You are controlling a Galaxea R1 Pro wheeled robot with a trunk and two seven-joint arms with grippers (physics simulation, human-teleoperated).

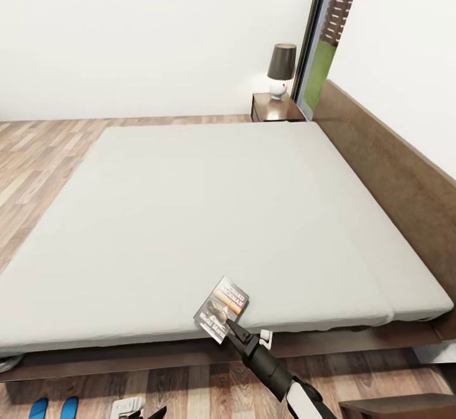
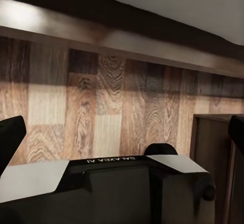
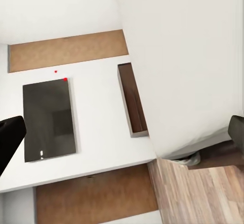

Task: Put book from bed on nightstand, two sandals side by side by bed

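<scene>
Book point(image 1: 221, 310) not yet in my right tool point(image 1: 229, 326), lying at the near edge of the bed point(image 1: 209, 216): my dark right arm reaches up from the floor side and the tool's tips meet the paperback's lower corner, but they are spread open, not clamped on it, with the book lying flat on the pale mattress. Across the bed, in the far corner beside the headboard point(image 1: 392, 165), stands a dark nightstand point(image 1: 273, 109) carrying a small lamp point(image 1: 280, 70); a second dark cabinet top point(image 1: 399, 404) shows at my near right, close to the arm, and looks like the handier landing place, though too little of it shows to be sure it is a nightstand. My left tool point(image 1: 140, 411) hangs low over the plank floor, and its wrist view shows its two fingers spread well apart on nothing, facing the bed frame and floorboards. Two blue sandals point(image 1: 54, 408) lie on the floor at my near left, close together by the bed, not yet dealt with. I judge the step in hand to be carrying the book off the bed; the next move calls for lifting it clear of the mattress edge without letting the thin corner grip slip.
</scene>
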